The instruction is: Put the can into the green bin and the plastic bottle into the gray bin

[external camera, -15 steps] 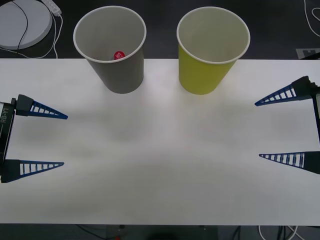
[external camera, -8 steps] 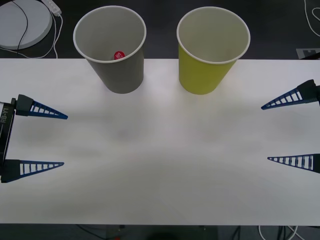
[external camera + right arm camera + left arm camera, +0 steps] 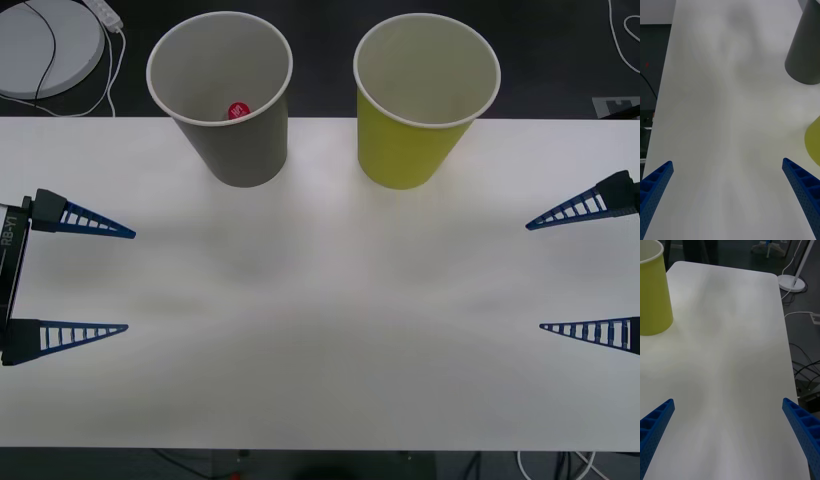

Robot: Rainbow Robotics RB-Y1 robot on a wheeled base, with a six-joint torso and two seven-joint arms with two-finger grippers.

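**Bottle in the gray bin, both grippers spread wide over the table**

Front view: the gray bin point(image 3: 222, 95) stands upright at the far edge of the white table point(image 3: 320, 340), and the green bin point(image 3: 425, 98) stands upright just beside it, on its right, the two not touching. Inside the gray bin, low against its near wall, shows the red cap of the plastic bottle point(image 3: 237, 111); the rest of the bottle is hidden. No can is visible. The left gripper point(image 3: 128, 281) hangs well to the left of the gray bin and nearer the robot, its blue fingers spread apart and holding nothing. The right gripper point(image 3: 535, 276) sits well to the right of the green bin, likewise released and empty.

Right wrist view: the right gripper's fingers point(image 3: 655, 185) frame bare table, with the gray bin's base ahead and the green bin's side nearer.

Left wrist view: the left gripper's fingers point(image 3: 657, 420) stand wide apart, the green bin ahead.
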